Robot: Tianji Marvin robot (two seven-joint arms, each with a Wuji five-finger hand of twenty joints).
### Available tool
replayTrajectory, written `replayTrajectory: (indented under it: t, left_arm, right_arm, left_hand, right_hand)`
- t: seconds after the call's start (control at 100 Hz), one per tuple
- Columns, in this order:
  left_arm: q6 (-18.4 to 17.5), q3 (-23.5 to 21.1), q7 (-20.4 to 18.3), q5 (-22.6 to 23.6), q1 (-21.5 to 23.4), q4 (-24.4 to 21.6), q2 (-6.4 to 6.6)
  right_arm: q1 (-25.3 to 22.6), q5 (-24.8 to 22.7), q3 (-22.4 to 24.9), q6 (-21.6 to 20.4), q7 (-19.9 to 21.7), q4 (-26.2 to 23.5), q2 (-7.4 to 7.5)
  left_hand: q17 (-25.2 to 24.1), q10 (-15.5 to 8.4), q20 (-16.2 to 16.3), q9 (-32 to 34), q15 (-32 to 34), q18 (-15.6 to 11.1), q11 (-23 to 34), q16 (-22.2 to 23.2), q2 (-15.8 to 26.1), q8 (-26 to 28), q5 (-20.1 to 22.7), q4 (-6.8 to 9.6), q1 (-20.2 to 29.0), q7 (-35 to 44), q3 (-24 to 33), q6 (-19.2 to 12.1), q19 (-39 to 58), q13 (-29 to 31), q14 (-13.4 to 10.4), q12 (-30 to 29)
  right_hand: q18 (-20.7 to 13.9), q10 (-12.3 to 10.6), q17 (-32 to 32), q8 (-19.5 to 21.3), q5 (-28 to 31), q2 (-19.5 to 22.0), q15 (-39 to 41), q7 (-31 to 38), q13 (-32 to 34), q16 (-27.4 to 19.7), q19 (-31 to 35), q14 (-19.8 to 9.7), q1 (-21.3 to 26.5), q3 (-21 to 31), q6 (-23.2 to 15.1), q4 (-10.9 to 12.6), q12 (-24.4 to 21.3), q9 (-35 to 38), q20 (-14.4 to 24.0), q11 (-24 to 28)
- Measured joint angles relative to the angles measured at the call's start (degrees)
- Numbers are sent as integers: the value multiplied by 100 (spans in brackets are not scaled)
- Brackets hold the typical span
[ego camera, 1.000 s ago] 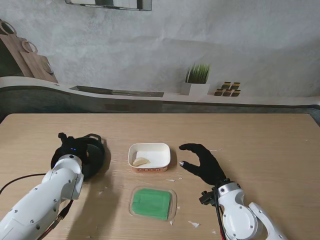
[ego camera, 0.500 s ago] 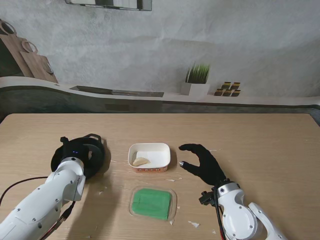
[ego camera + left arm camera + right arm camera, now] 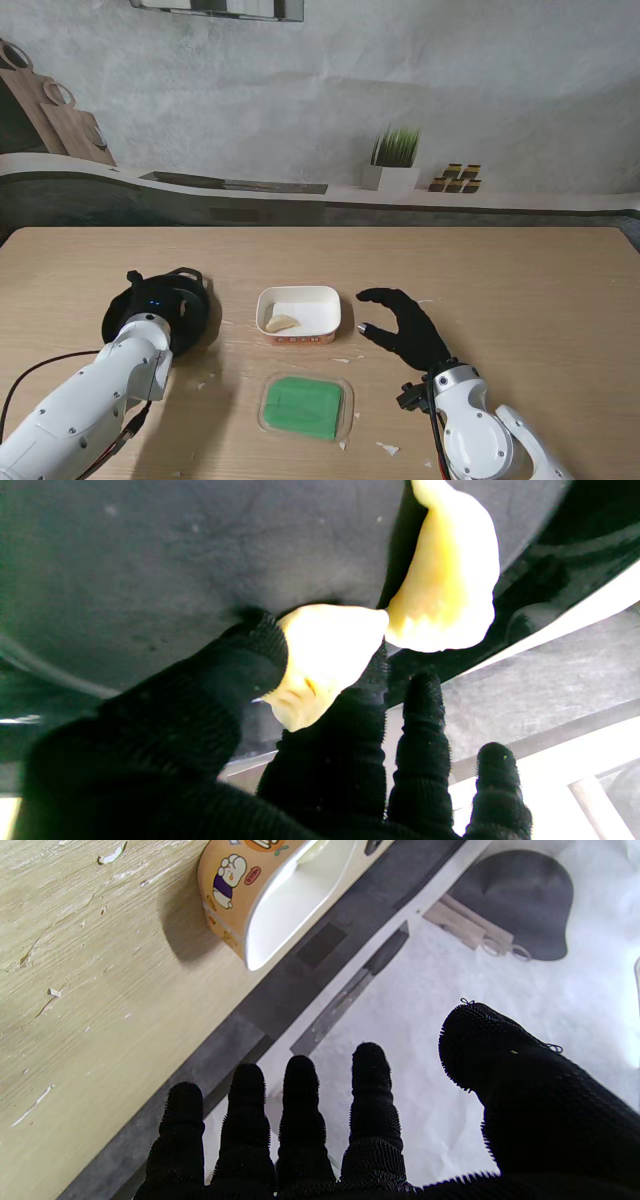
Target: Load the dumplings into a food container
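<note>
Dumpling (image 3: 325, 655) pinched in left fingers (image 3: 240, 670), seen only by wrist; right fingers (image 3: 370, 1090) spread, empty.

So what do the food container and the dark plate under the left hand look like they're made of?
The food container looks like coated paperboard: printed cartoon outside, smooth white inside. The dark plate seems matte, perhaps ceramic or plastic, faintly speckled, with little glare; I can't tell which.

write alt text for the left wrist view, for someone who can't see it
A black-gloved left hand pinches a pale yellow dumpling between thumb and fingers over a dark round plate. A second pale dumpling lies on the plate, touching the first.
</note>
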Motion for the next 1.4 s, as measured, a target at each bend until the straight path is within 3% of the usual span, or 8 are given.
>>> replayTrajectory:
  t: [0.26,0.38,0.56,0.64,0.84,1.05,1.2,1.4]
  left_arm:
    - [14,123,395,-365,-116,185,-32]
    - [-140,99,627,-365,-122,285,-59]
    - [-1002,-403,1149,-261,96,379,-121]
    - [-1399,-777,1314,130,340,272,-126]
    - [-2119,-1755,1694,365,1140,-550,-120]
    - [-2695,-2285,2056,116,1473,-1214,-157]
    - [-2956,-2134,2081,-354,1388,-1525,-171]
    - [-2888,-933,1956,-1072,584,-1471,-193]
  right_arm:
    - [-4,0,3,7,-2,0,-1]
    - [-7,-5,3,7,-4,0,-1]
    - [-6,-9,1,7,-6,-1,-1]
    - [-5,-9,-4,9,-11,-1,-2]
    - [-4,-9,-15,20,-14,-1,-3]
    - [-5,-5,-15,19,-17,-1,-4]
    - [-5,-5,-15,17,-20,-1,-5]
    - [-10,-7,-2,-8,-28,-1,-7]
  left_hand:
    - [6,21,-233,407,234,2,-621,0,-410,-417,53,-13,311,364,-19,-10,8,253,-66,464]
    - [8,40,-317,614,333,9,-808,0,-519,-462,166,-14,352,376,-20,-10,86,360,-74,526]
    - [31,51,-496,874,591,24,-894,92,-607,-266,179,-125,397,613,-342,-10,308,458,-141,1052]
    - [76,14,-567,1078,656,27,-877,151,-812,-105,255,-344,399,807,-475,-94,582,540,-157,1263]
    - [83,-7,-859,1213,799,77,-829,286,-890,117,313,-357,383,867,-535,-132,1344,640,-204,1557]
    - [83,-7,-993,1258,799,80,-829,300,-893,228,315,-358,381,878,-535,-132,1847,642,-204,1640]
    - [83,-7,-1003,1274,799,80,-829,303,-894,228,315,-358,381,922,-535,-133,1973,642,-200,1651]
    - [83,-33,-1005,1325,800,80,-829,304,-894,229,317,-359,381,977,-535,-162,2190,646,-207,1652]
  right_hand:
    - [0,1,2,0,21,0,11,0,1,12,0,2,0,1,0,0,4,2,1,1]
    - [1,2,10,0,21,0,20,0,1,36,0,4,0,2,0,0,5,2,2,1]
    - [1,7,13,0,22,0,52,-2,3,38,0,5,0,2,0,0,7,68,2,42]
    - [2,8,32,0,23,0,60,-2,3,39,0,5,0,3,0,0,8,68,3,42]
    - [3,9,58,0,23,0,69,-1,4,46,0,6,0,3,0,0,10,68,4,42]
    - [3,10,62,0,23,0,70,-1,4,46,0,6,1,3,0,0,10,68,4,42]
    - [4,10,62,0,23,0,70,-1,4,47,0,6,1,3,0,0,11,68,5,42]
    - [4,10,62,0,23,0,70,-1,4,47,0,7,1,4,0,0,12,68,5,42]
